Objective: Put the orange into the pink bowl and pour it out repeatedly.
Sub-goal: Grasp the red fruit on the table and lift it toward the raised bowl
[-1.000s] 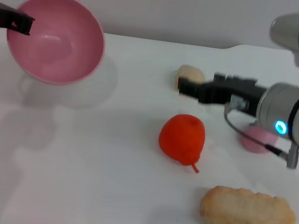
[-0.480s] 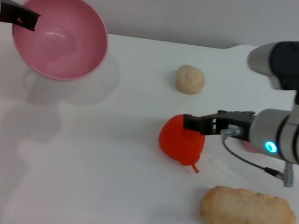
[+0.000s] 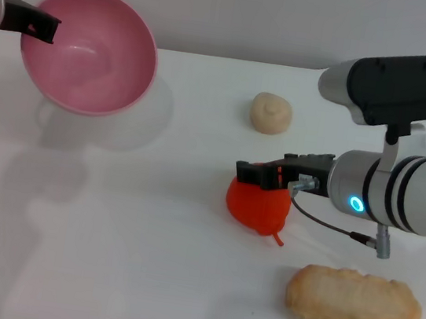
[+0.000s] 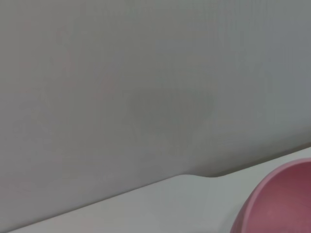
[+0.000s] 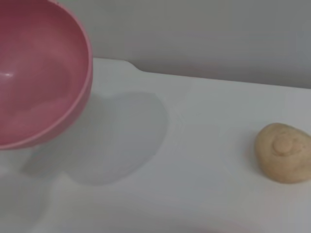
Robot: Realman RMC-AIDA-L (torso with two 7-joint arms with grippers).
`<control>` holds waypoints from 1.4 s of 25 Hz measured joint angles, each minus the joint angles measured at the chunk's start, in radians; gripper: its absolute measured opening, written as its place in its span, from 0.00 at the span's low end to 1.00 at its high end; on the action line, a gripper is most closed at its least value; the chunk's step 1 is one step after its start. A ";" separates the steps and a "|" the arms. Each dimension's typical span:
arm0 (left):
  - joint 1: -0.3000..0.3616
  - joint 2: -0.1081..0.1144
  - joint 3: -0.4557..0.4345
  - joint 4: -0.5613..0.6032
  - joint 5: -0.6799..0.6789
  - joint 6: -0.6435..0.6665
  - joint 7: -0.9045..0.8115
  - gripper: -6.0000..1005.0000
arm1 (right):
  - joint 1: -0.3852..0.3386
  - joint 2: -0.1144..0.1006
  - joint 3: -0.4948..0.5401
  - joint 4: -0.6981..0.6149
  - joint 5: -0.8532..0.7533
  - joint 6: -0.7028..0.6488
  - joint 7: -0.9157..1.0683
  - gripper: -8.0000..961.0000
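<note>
Since a second ago, head view: right tool has dropped from near the bun to just above the orange; its opening is unclear. Left tool holds the empty, tilted pink bowl aloft. Wrist views show only bowl, bun, tabletop.

We note a beige bun on the white table, far centre. A long, crumbed biscuit-like piece lies near right, well apart from it.
</note>
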State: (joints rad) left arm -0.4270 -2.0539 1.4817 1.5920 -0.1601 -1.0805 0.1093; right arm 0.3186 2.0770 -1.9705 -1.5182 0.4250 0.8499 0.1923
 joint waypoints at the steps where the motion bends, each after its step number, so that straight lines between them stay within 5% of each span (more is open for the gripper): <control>1: 0.000 0.000 0.000 0.000 0.000 0.000 0.002 0.05 | 0.008 0.000 -0.001 0.017 0.009 -0.003 0.000 0.70; 16: -0.006 0.000 -0.002 -0.007 -0.014 -0.003 0.016 0.05 | 0.079 -0.003 -0.011 0.174 0.095 -0.048 -0.013 0.69; 28: -0.006 -0.002 -0.002 0.000 -0.016 -0.006 0.024 0.05 | 0.076 -0.001 -0.016 0.167 0.107 -0.052 -0.115 0.68; 30: -0.007 -0.002 -0.002 0.000 -0.016 -0.006 0.024 0.05 | 0.075 -0.001 -0.016 0.165 0.107 -0.054 -0.117 0.43; 35: -0.007 -0.003 0.000 0.000 -0.016 -0.010 0.024 0.05 | 0.055 -0.003 -0.012 0.124 0.104 -0.055 -0.134 0.25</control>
State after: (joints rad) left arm -0.4340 -2.0567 1.4822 1.5924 -0.1765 -1.0909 0.1335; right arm 0.3737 2.0742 -1.9821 -1.3941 0.5294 0.7947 0.0579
